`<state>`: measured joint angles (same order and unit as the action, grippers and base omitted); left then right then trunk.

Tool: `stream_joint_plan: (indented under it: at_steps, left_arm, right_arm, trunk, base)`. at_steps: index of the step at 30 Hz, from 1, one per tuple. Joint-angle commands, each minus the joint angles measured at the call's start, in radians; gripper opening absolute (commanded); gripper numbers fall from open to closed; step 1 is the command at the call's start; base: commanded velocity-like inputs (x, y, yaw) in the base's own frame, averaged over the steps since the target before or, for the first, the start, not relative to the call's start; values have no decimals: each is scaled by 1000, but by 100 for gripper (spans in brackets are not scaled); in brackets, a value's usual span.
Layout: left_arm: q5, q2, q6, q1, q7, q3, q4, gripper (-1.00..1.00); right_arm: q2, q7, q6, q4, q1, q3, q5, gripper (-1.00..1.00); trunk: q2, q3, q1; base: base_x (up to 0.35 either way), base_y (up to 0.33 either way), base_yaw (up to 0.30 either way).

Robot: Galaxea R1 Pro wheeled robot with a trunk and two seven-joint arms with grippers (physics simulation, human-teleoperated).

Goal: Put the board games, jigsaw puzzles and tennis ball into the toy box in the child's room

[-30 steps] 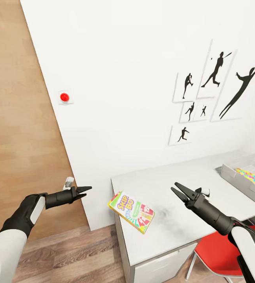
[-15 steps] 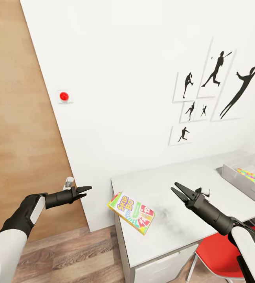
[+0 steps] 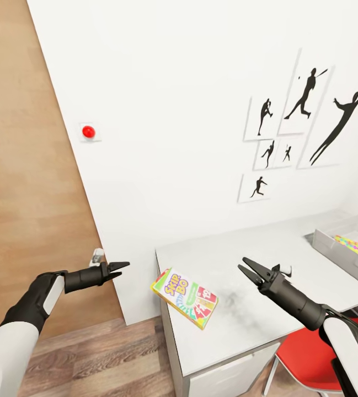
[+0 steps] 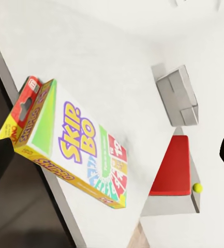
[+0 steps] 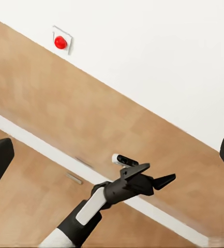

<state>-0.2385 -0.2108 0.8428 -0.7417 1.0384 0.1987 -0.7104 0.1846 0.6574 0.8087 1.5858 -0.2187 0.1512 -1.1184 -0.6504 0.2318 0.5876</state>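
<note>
1 game box still waits outside the bin: the Skip-Bo box (image 3: pixel 185 298) lies on the desk (image 3: pixel 245 259) at its near corner, overhanging the edge, between my left tool (image 3: pixel 118 267) at 9 o'clock and my right tool (image 3: pixel 249 269) at 3 o'clock; both are spread open, empty. Farther off at 2 o'clock, the toy box (image 3: pixel 333 248) holds a puzzle (image 3: pixel 355 246) and something blue, cut off. The tennis ball (image 4: pixel 196 187) seems to be at the edge of the red chair (image 4: pixel 171 168).
</note>
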Motion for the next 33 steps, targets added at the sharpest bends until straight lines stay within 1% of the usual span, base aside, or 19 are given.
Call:
stream_joint_plan:
  at_steps: [1,2,5,7,11,15,18,19,21,24,26,29,33]
  left_arm:
    - [-2,1,5,-1,-1,0,0,100]
    - [-1,2,6,-1,-4,0,0,100]
    - [1,4,5,-1,-9,-2,0,100]
    - [1,6,5,-1,-11,-3,0,100]
    - [2,6,5,-1,-13,-4,0,100]
    - [3,6,4,-1,-13,-5,0,100]
    - [4,6,4,-1,-14,-5,0,100]
    - [4,6,4,-1,-14,-5,0,100]
    - [4,7,4,-1,-15,-5,0,100]
    - [4,8,3,-1,-15,-5,0,100]
    - [4,8,2,-1,-15,-5,0,100]
    - [4,9,1,-1,-17,-6,1,100]
    - [4,23,0,-1,-47,-6,1,100]
  right_arm:
    - [1,0,36,0,0,-3,-3,100]
    - [1,-1,84,0,0,-4,-3,100]
    - [-2,-6,170,0,-4,-3,-3,100]
    - [-1,-20,196,0,-6,-4,-4,100]
    - [-1,-48,217,0,-7,-5,-8,100]
    - [-2,-74,224,0,-9,-14,-10,100]
    - [-3,-117,226,0,-11,-28,-10,100]
    - [-3,-147,226,0,-12,-33,-11,100]
    - [-3,-182,227,0,-13,-37,-12,100]
    - [-4,-285,228,0,-17,-42,-18,100]
    - [-4,-314,228,0,-20,-43,-23,100]
    - [-3,-333,228,0,-21,-42,-33,100]
    - [-1,-346,228,0,-21,-39,-48,100]
  trunk:
    - [-9,5,4]
    - [-16,8,8]
    - [-37,17,20]
    - [-51,24,27]
    - [-79,36,43]
    - [-107,49,58]
    - [-128,58,69]
    - [-135,61,73]
    - [-149,67,81]
    - [-170,77,92]
    - [-184,83,100]
    - [-205,92,112]
    - [-233,105,127]
  base:
    - [0,0,0]
    - [0,0,0]
    - [0,0,0]
    - [0,0,0]
    - [0,0,0]
    - [0,0,0]
    - [0,0,0]
    - [0,0,0]
    - [0,0,0]
    - [0,0,0]
    - [0,0,0]
    - [0,0,0]
    - [0,0,0]
